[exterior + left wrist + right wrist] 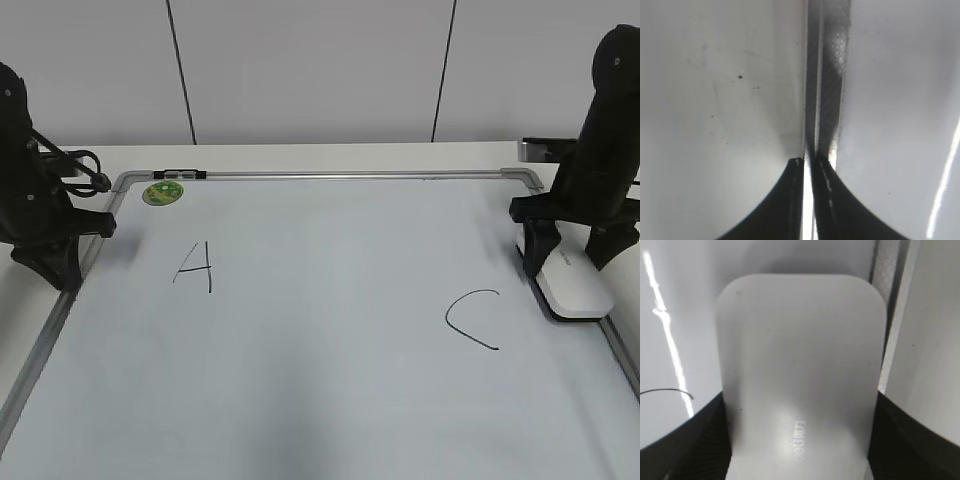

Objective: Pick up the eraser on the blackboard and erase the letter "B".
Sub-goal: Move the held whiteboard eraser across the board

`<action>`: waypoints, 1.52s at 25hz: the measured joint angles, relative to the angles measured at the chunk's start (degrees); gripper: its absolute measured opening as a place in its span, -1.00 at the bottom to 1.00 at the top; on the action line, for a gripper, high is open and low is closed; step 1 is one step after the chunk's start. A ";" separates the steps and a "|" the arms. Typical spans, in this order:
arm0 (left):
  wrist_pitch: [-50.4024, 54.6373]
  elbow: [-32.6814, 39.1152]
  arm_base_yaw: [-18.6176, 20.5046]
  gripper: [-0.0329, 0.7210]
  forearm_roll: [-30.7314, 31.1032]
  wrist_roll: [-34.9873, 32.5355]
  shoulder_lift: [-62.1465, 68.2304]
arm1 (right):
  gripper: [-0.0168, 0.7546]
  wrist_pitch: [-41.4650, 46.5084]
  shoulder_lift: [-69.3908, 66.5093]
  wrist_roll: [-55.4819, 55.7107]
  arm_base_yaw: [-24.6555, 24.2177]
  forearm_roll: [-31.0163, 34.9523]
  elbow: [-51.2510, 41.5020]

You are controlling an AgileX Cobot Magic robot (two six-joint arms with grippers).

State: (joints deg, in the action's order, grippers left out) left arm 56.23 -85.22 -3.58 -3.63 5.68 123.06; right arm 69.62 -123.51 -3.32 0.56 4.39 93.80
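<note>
The blackboard (pixel 320 330) lies flat and fills the table. The letter "B" does not show anywhere on it; the space between the "A" (pixel 195 268) and the "C" (pixel 472 318) is bare. The white eraser (pixel 578 290) rests on the board's right edge. My right gripper (pixel 565 262) straddles its far end. In the right wrist view the eraser (pixel 800 350) fills the gap between the fingers of the right gripper (pixel 800 397), which press its two sides. My left gripper (pixel 68 275) is shut and empty over the board's left frame (pixel 827 75), fingertips together (pixel 809 161).
A round green sticker (pixel 162 193) sits at the board's far left corner beside a dark clip on the frame (pixel 180 174). A stroke of the "C" (pixel 660 390) shows left of the eraser. A white wall stands behind the table.
</note>
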 joint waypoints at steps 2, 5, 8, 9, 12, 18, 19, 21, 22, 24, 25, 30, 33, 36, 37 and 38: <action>0.00 0.00 0.00 -0.85 0.00 0.00 0.00 | 0.40 0.00 -0.35 -0.02 0.00 0.00 0.00; 0.00 0.00 0.00 -0.85 0.00 0.00 0.00 | 0.40 0.00 -0.35 -0.12 0.00 -0.10 0.00; 0.00 0.00 0.00 -0.85 0.00 0.00 0.00 | 0.40 -0.02 -0.35 -0.12 0.00 -0.10 0.00; 0.00 0.00 0.00 -0.85 0.00 0.00 0.00 | 0.40 -0.02 -0.35 -0.12 0.00 -0.10 0.00; 0.00 0.00 0.00 -0.85 0.00 0.00 0.00 | 0.40 -0.02 -0.35 -0.12 0.00 -0.10 0.00; 0.00 0.00 0.00 -0.85 0.00 0.00 0.00 | 0.40 -0.12 -0.35 -0.12 0.00 -0.10 0.00; 0.00 0.00 0.00 -0.85 0.00 -0.04 0.00 | 0.40 -0.12 -0.35 -0.12 0.00 -0.10 0.00; 0.00 0.00 0.00 -0.85 0.00 -0.13 0.00 | 0.40 -0.38 -0.35 -0.12 0.00 -0.10 0.00; 0.00 0.00 0.00 -0.85 0.00 -0.13 0.00 | 0.40 -0.63 -0.35 -0.12 0.00 -0.10 0.00; 0.00 0.00 0.00 -0.85 0.00 -0.13 0.00 | 0.40 -1.16 -0.35 -0.12 0.00 -0.10 0.00; 0.00 0.00 0.00 -0.85 0.00 -0.13 0.00 | 0.40 -1.47 -0.35 -0.12 0.00 -0.10 0.00; 0.00 0.00 0.00 -0.85 0.00 -0.13 0.00 | 0.40 -2.86 -0.35 -0.12 0.00 -0.23 0.00; 0.00 0.00 0.00 -0.85 0.00 -0.17 0.00 | 0.41 -2.84 -0.35 -0.12 0.00 -1.29 0.00; 0.00 0.00 0.00 -0.85 0.00 -0.26 0.00 | 0.45 -2.98 -0.35 -0.12 0.00 -1.47 0.00; 0.00 0.00 0.00 -0.85 0.00 -0.26 0.00 | 0.46 -2.98 -0.35 -0.12 0.00 -1.47 0.00; 0.00 0.00 0.00 -0.85 0.00 -0.26 0.00 | 0.46 -3.23 -0.35 -0.12 0.00 -1.47 0.00</action>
State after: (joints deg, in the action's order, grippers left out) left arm 56.23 -85.22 -3.58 -3.63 5.41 123.06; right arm 66.38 -123.86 -3.44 0.56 2.93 93.80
